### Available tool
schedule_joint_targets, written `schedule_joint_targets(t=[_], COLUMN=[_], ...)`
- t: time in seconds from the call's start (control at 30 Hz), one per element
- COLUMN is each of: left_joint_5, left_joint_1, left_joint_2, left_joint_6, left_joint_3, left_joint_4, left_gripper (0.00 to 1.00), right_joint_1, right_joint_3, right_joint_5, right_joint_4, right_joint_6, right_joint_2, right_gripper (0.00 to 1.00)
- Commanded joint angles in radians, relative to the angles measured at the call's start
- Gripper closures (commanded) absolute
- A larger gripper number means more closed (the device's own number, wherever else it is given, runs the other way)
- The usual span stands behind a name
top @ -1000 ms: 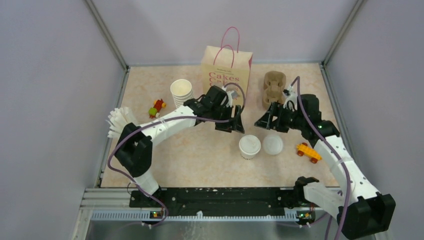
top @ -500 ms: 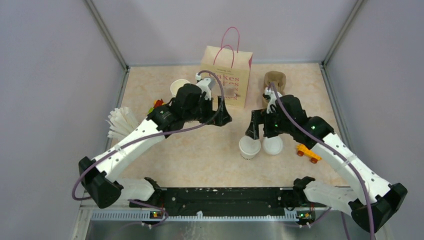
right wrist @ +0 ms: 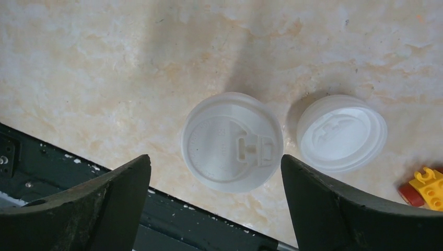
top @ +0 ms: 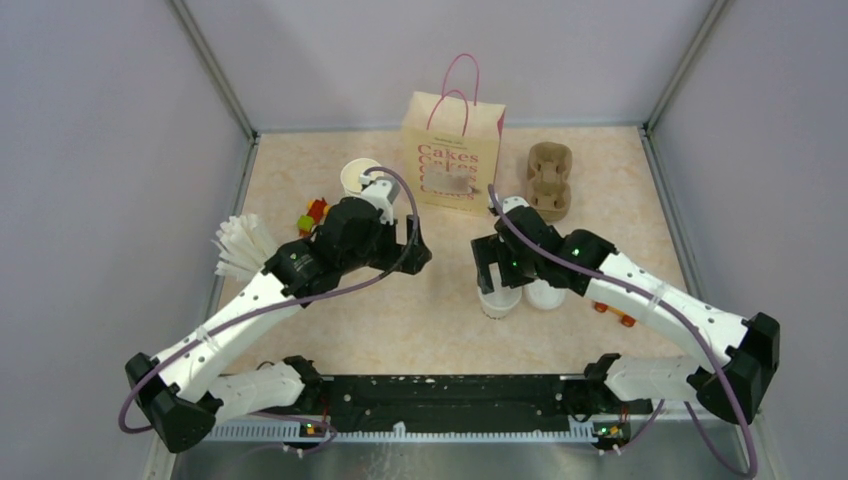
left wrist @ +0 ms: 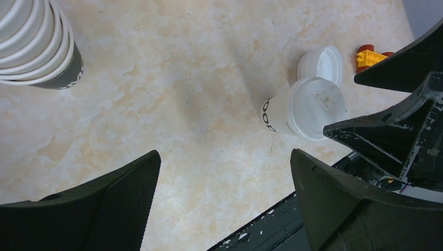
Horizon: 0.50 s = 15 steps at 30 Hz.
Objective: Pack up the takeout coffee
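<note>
The takeout coffee (right wrist: 232, 141) stands upright on the table (top: 400, 315), a little right of the middle and closer to the near edge than to the far one. Its white lid is on, and black lettering shows on its side in the left wrist view. Just beside it, toward the right edge, stands a stack of loose white lids (right wrist: 342, 132), on the table and apart from the cup by a thin gap.

The right gripper (top: 498, 270) hangs directly over the cup with its jaws spread wide, 1 finger to each side, and it holds nothing. From these views I cannot tell how far above the lid it sits.

The left gripper (left wrist: 224, 156) is also wide open and empty, over bare table left of the cup and well apart from it.

At the far edge stands a paper bag (top: 452, 150) with pink handles, a brown cup carrier (top: 549, 178) to its right and a stack of lidless cups (top: 357, 178) to its left. A yellow and red toy brick (right wrist: 426, 191) lies near the loose lids on the side toward the right edge
</note>
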Motion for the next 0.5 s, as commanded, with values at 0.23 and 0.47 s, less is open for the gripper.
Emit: schedule_joint_targets(t=[0.23, 0.47], left_joint_5=[-0.056, -0.067], left_joint_1=[0.002, 0.002], left_joint_2=[-0.080, -0.080], left_joint_6=[0.019, 0.020], left_joint_3=[-0.034, -0.036], left_joint_4=[-0.014, -0.013], left_gripper=[0.01, 0.01], right_joint_1=[0.018, 0.030], right_joint_3=[-0.022, -0.048], right_joint_5=[0.024, 0.052], right_joint_4=[0.055, 0.046], right_joint_6=[0.016, 0.009], right_joint_2=[0.052, 0.091], right_gripper=[0.09, 0.13])
